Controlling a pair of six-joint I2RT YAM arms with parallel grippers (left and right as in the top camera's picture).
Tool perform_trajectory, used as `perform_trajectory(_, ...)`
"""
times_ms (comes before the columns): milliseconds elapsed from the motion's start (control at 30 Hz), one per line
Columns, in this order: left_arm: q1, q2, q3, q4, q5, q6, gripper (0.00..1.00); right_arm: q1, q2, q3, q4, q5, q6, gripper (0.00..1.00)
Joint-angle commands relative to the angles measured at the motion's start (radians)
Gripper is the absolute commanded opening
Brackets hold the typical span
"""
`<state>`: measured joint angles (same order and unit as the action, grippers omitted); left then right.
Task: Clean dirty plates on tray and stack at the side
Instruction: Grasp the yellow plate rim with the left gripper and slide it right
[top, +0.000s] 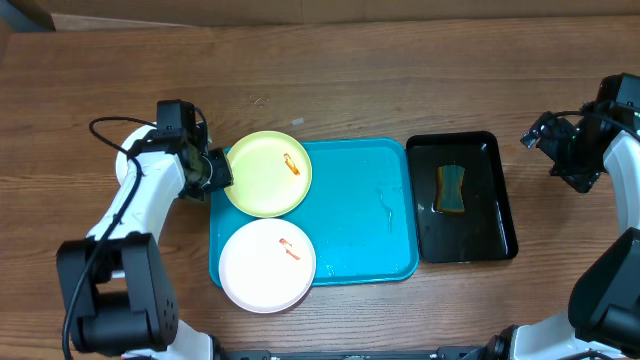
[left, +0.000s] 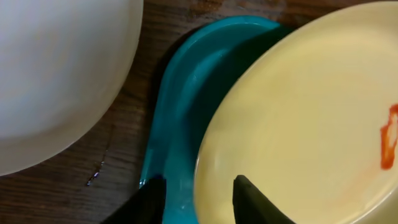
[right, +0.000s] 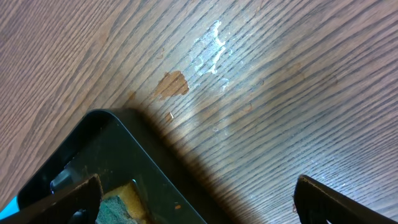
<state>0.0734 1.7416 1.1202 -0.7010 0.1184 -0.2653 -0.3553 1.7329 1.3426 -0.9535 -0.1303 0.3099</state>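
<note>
- My left end effector (top: 218, 170) sits at the left edge of the yellow plate (top: 267, 173). It is partly parted, one finger (left: 152, 202) over the blue tray (left: 186, 93) and the other over the plate's face. It stands astride the rim and is not yet pinching it.
- The bite looks shallow. If I clamp on so little rim, the plate may pivot or slip free as it lifts, though the orange smear (left: 388, 146) is clear of my fingers.
- My outer finger is near the tray's raised edge, and snagging it would drag the whole tray.
- The white plate (top: 267, 265) lies just beside the yellow one, overhanging the tray's front-left corner. A swinging yellow plate could knock it onto the table (top: 400, 70). I cannot make out a third plate.
- The sponge (top: 452, 188) rests in the black tray (top: 480, 225).
- My right end effector (right: 193, 205) hangs spread wide and empty over the table by that tray's corner, well apart from the plates. It cannot steady anything from there.
</note>
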Motion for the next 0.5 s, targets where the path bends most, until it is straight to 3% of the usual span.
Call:
perform_trajectory(0, -0.011, 0.052, 0.013, 0.019, 0.047, -0.003, 0.36, -0.001, -0.003, 0.018, 0.005, 0.006, 0.001, 1.0)
perform_trajectory(133, -0.029, 0.097, 0.013, 0.048, 0.047, -0.001, 0.36, -0.001, -0.003, 0.018, 0.005, 0.006, 0.001, 1.0)
perform_trajectory(200, -0.035, 0.104, 0.013, 0.047, 0.053, -0.001, 0.3, -0.001, -0.003, 0.018, 0.005, 0.006, 0.001, 1.0)
perform_trajectory(467, -0.092, 0.102, 0.015, 0.053, 0.198, 0.038, 0.25, -0.001, -0.003, 0.018, 0.005, 0.006, 0.002, 1.0)
